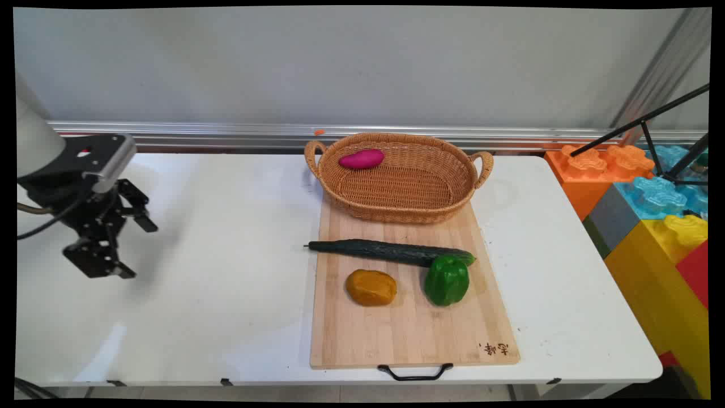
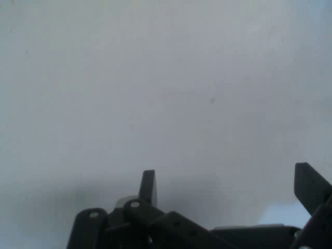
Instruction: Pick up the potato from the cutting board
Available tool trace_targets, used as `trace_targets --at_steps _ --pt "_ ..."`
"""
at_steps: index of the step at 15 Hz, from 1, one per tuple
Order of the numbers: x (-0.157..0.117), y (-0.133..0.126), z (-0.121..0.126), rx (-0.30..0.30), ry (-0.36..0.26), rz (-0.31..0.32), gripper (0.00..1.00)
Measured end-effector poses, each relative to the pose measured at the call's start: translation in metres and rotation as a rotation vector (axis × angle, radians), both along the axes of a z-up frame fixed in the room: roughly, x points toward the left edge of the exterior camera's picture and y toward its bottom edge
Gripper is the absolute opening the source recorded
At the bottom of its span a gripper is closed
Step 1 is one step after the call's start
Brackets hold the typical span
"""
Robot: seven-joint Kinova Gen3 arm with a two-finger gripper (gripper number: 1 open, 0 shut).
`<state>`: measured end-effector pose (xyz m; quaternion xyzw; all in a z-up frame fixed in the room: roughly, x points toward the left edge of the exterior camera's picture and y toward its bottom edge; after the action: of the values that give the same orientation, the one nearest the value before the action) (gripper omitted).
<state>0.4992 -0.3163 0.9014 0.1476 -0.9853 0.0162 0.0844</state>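
Nothing sat in the black two-finger tool [image 1: 133, 246] — fingers wide apart above bare white surface [image 1: 226, 283]; descending further risked striking it.

End effector [image 1: 139, 249] at far left, fingers [image 2: 149, 188] spread wide apart (nothing held).

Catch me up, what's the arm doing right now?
Nothing held. The gripper hangs over the bare left part of the table, jaws open, well apart from the cutting board. On the board lie a cucumber, green pepper and an orange-brown potato-like piece. The basket at its far end holds a purple sweet potato.
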Motion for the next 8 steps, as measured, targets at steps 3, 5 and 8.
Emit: trace_targets --at_steps 3,5,8 --pt "-0.017 -0.004 -0.005 -0.007 0.036 0.014 1.00" --pt "-0.043 -0.010 -0.008 -0.022 0.075 0.033 1.00" --pt "-0.092 -0.021 -0.009 -0.049 0.118 0.040 1.00"
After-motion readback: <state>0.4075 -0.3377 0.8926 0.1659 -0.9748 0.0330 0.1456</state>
